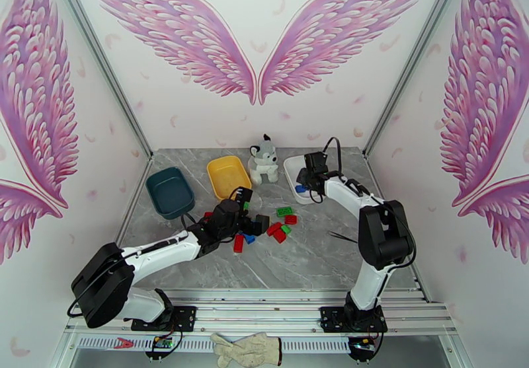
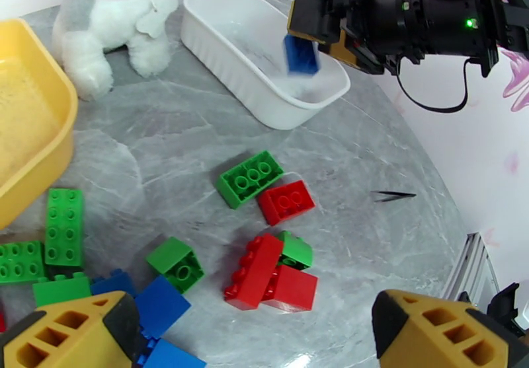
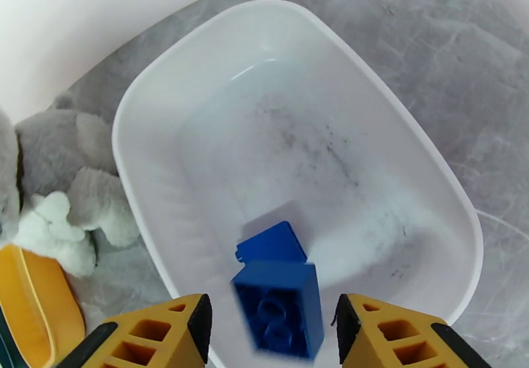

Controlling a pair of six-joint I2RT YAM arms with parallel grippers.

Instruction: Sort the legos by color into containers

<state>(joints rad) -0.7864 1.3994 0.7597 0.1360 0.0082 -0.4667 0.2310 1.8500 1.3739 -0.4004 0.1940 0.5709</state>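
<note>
- While the right claw (image 3: 270, 316) hangs over the white tub (image 3: 152, 184) at the bottom middle of the right wrist view, its fingers stand apart, and a blue brick (image 3: 281, 303) sits between them with a gap on each side.
- That brick is blurred and tilted above the tub floor; a second blue shape just behind it may be another brick, I cannot tell.
- At the bottom edge of the left wrist view, the left claw (image 2: 254, 326) is spread wide and grips nothing, above loose bricks on the grey worktop (image 2: 370, 250).
- Near that frame's centre a green brick (image 2: 250, 178) touches a red brick (image 2: 285, 201); just below them lies a red-and-green cluster (image 2: 271, 273).
- Lower left of that frame: green bricks (image 2: 64, 226) and blue bricks (image 2: 159, 303), close together.
- In the overhead view the teal tub (image 1: 170, 193) sits left of centre with the yellow tub (image 1: 228, 176) just to its right, and a plush husky (image 1: 263, 159) stands between the yellow and white tubs.
</note>
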